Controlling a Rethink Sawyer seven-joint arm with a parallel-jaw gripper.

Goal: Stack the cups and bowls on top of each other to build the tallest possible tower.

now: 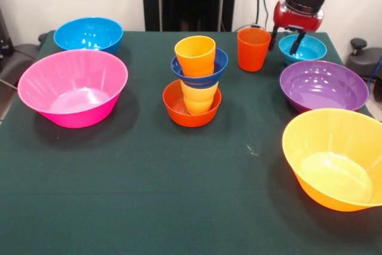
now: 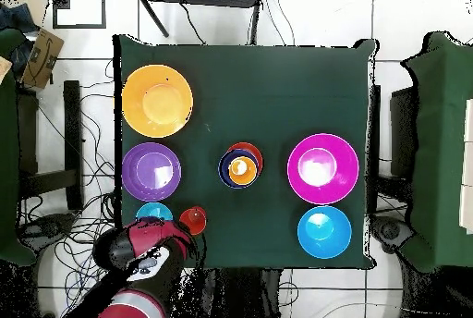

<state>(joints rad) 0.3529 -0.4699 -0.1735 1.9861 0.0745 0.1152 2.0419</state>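
The tower stands mid-table: a small orange-red bowl [image 1: 178, 110] holds the yellow cup [image 1: 199, 97], with the dark blue bowl [image 1: 219, 64] and the light orange cup [image 1: 195, 55] on top. It also shows in the overhead view [image 2: 240, 166]. The cyan bowl [image 1: 307, 50] sits at the back right and shows in the overhead view [image 2: 152, 212]. My gripper [image 1: 285, 41] is open and low over the cyan bowl's left rim, one finger outside and one inside. The red-orange cup [image 1: 253, 49] stands upright just left of it and shows in the overhead view [image 2: 193, 220].
The purple bowl [image 1: 324, 85] lies right in front of the cyan bowl. The large yellow-orange bowl [image 1: 337, 159] sits at the front right. The large pink bowl [image 1: 73, 88] and the medium blue bowl [image 1: 88, 34] are at the left. My arm [image 2: 139, 259] covers the table's edge.
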